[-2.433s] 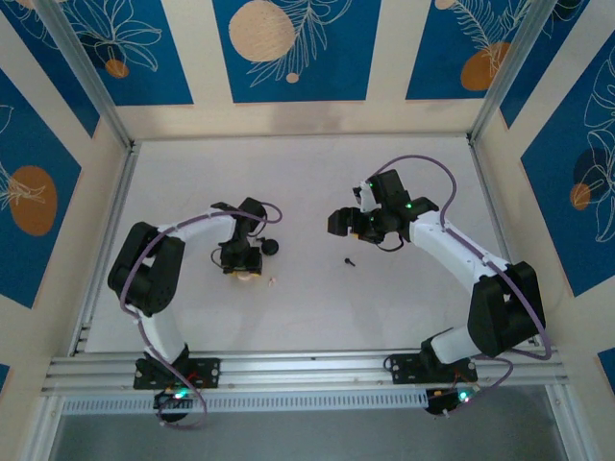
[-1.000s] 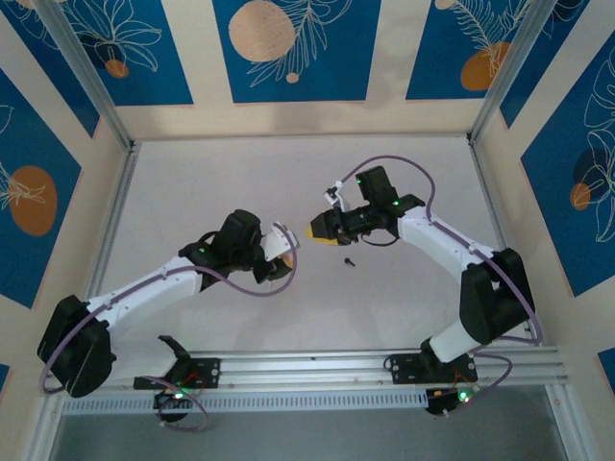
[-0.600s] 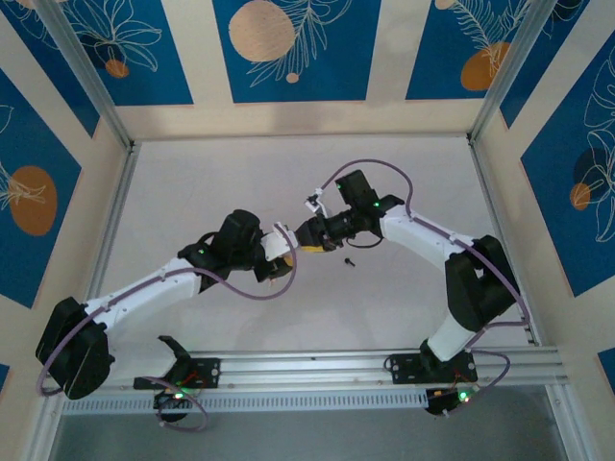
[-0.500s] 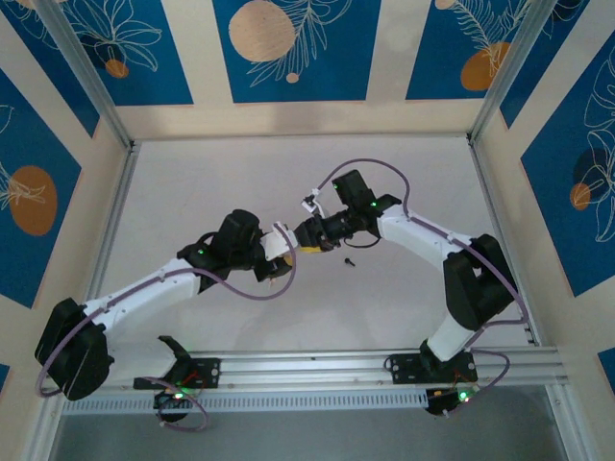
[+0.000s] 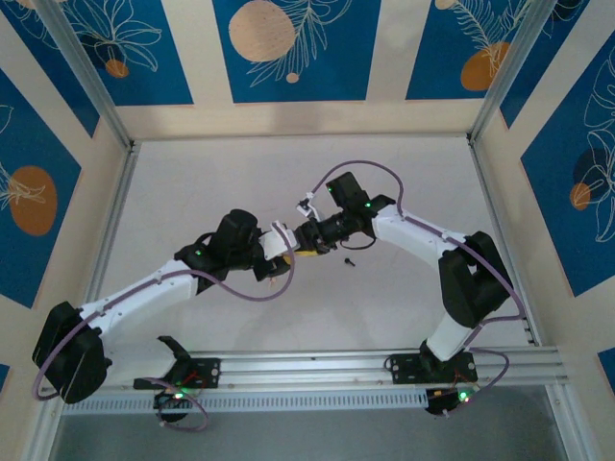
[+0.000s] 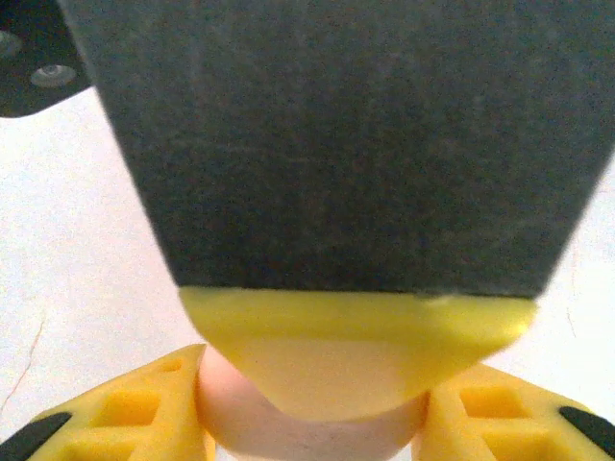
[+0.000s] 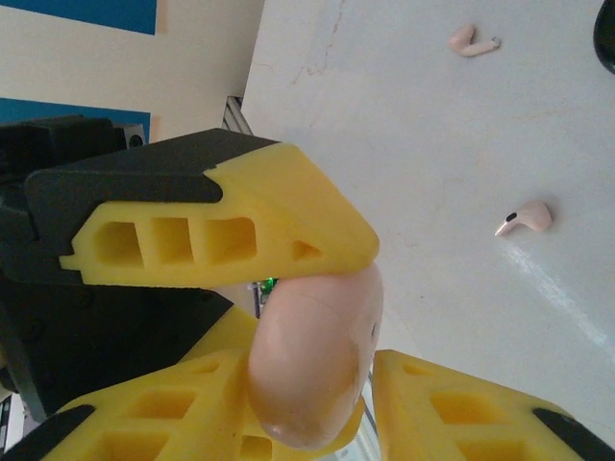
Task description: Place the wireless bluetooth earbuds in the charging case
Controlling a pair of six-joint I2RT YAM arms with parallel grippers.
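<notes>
Right gripper: moved left and slightly nearer since a second ago. It is now tip to tip with the left gripper, which keeps its earlier spot near the middle of the table.

Top view. Both arms reach inward. Wrists and purple cables crowd the point where the tips meet, and what sits between them cannot be made out. One black earbud lies on the bare surface just right of the tips, apart from both.

Left wrist view. Own yellow fingers at the lower corners press on both sides of the pink case. Only its lower part shows; the rest is hidden. A broad dark finger with a yellow tip, the right gripper's, lies over the top of the case and blocks most of the scene.

Right wrist view. The case stands on edge between own fingers, which are partly closed. It touches the left-hand finger; contact with the other cannot be told. The left gripper's finger caps it from above. Two pink earbuds lie on the table beyond, apart from each other. A dark shape sits at the upper right corner, cut off and unidentifiable.
</notes>
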